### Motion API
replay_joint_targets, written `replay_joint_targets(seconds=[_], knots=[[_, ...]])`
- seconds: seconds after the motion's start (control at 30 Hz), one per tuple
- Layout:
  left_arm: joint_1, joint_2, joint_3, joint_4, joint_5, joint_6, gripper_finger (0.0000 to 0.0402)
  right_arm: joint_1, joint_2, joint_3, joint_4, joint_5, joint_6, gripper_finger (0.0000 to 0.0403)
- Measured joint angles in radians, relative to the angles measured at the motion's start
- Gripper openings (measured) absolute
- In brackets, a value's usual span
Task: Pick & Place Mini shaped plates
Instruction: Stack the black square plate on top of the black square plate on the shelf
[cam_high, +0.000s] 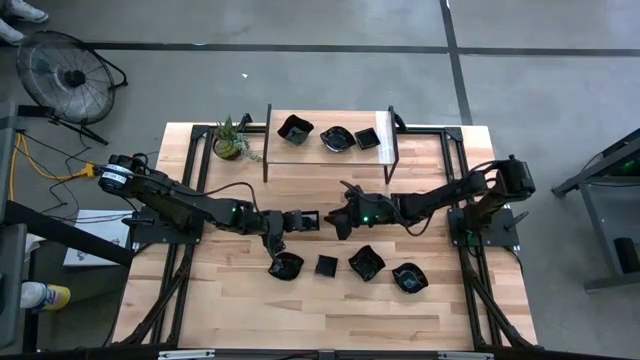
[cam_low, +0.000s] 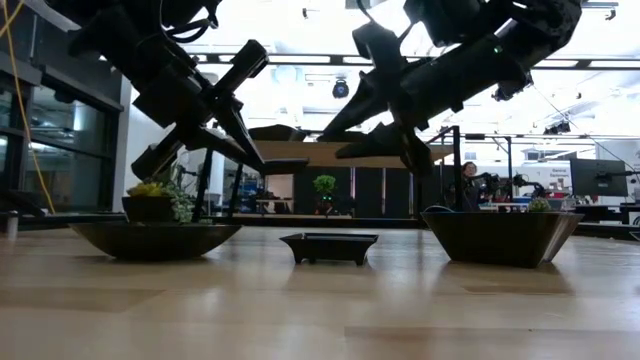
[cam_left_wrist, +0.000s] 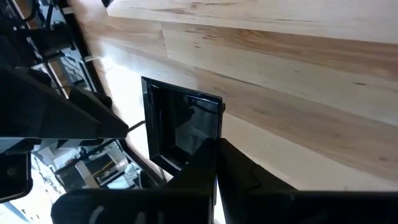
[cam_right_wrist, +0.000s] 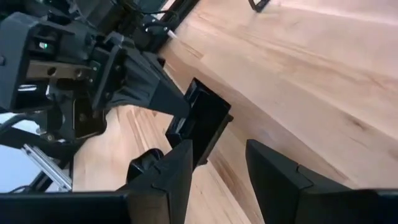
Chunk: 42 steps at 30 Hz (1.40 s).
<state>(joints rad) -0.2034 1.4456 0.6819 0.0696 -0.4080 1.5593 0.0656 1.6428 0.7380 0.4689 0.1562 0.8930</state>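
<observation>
Left gripper (cam_high: 300, 221) clamped on the rim of a small square black plate (cam_high: 309, 219), held in the air mid-table above the four mini plates (cam_high: 346, 267) in the front row; right gripper (cam_high: 341, 222) just beside it, fingers apart and facing the free edge, apparently for a handover. Best done by easing the right fingers squarely over that free rim, closing firmly on the slick glaze before any release on the left, then carrying level toward the rack (cam_high: 388, 140) with its three plates (cam_high: 332, 135). Glossy, shallow, rectangular with a raised lip, held roughly level.
</observation>
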Motion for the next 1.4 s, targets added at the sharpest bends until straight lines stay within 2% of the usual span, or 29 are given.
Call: replay_joint_targets(seconds=[0.27,0.43,0.63,0.8,1.4], knots=[[0.0,0.0,0.0,0.011,-0.001,0.007,0.0,0.003,0.0,0.0,0.005,-0.004,-0.089,0.0145],[0.0,0.0,0.0,0.016,-0.001,0.008,0.0,0.008,0.0,0.0,0.001,0.011,-0.057,0.0146],[0.0,0.0,0.0,0.023,-0.001,0.008,0.0,0.044,0.012,0.001,0.011,0.078,-0.034,0.0146],[0.0,0.0,0.0,0.034,-0.003,0.008,0.0,0.055,0.072,0.001,0.074,0.075,-0.001,0.0145],[0.0,0.0,0.0,0.032,-0.003,0.008,0.0,0.039,0.145,0.002,0.185,0.069,0.027,0.0144]])
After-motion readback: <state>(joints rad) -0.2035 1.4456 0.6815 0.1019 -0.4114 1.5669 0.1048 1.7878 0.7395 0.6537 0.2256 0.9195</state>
